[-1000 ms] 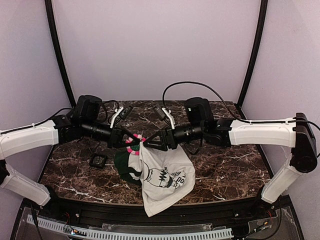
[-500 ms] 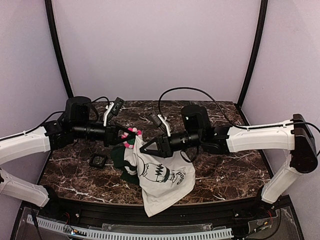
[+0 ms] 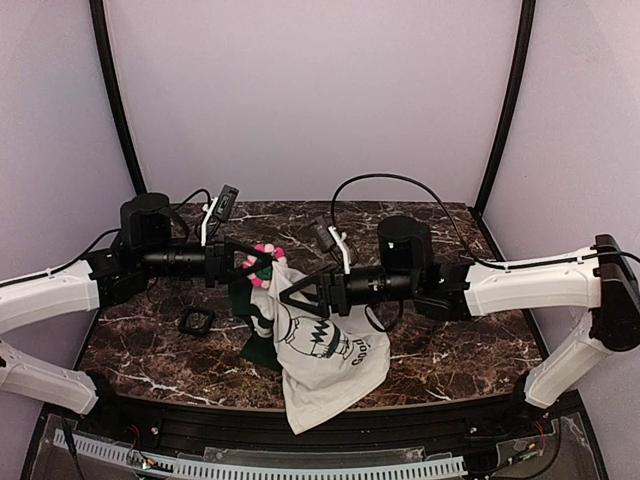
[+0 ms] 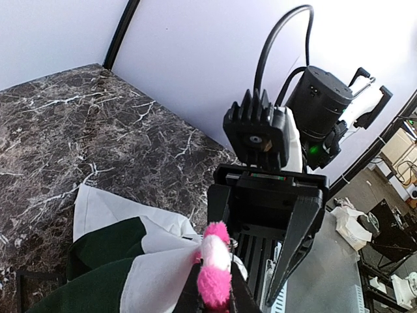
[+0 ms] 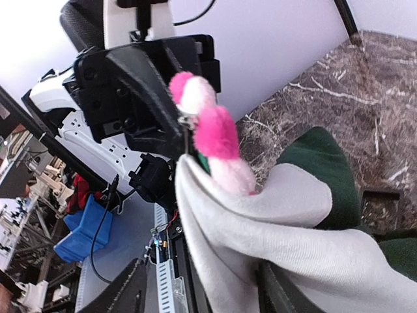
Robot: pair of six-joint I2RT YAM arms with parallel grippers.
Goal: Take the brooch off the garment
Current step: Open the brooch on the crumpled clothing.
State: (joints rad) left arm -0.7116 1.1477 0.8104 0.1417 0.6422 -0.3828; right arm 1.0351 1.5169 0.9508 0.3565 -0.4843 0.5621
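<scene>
**Brooch clamped but not free of the shirt: slip and tear risk**

Left gripper (image 3: 252,262) is closed tight on the brooch (image 3: 266,270), held in the air over the middle of the table (image 3: 450,340). The right wrist view shows the pink and white petals right against the left fingertips, with shirt (image 3: 310,395) fabric bunched just under them. Right gripper (image 3: 292,296) sits just beside it, jaws apart, with white cloth lying between them but not pinched as far as I can see. The shirt hangs from the brooch, its lower part draped on the table toward the near edge.

Risks, my read:
- The brooch alone carries the shirt. If the left arm pulls away while the right has no hold on the cloth, the whole shirt follows and the pin doesn't come out
- The grip is on soft petals, not the pin body, so it can slip and drop brooch and shirt together
- The grippers are nearly touching. If the right one closes too near the brooch, it may catch petals or the left fingers
- A hard pull against a closed clasp could rip the fabric. The clasp is not visible
- A small black square frame (image 3: 195,320) lies on the table left of the shirt, and swinging cloth could drag it

Writing: the black cartoon print (image 3: 325,350) on the shirt front has lettering, creased, but the word "GOOD" can be read. No brand or label is legible on the arms
</scene>
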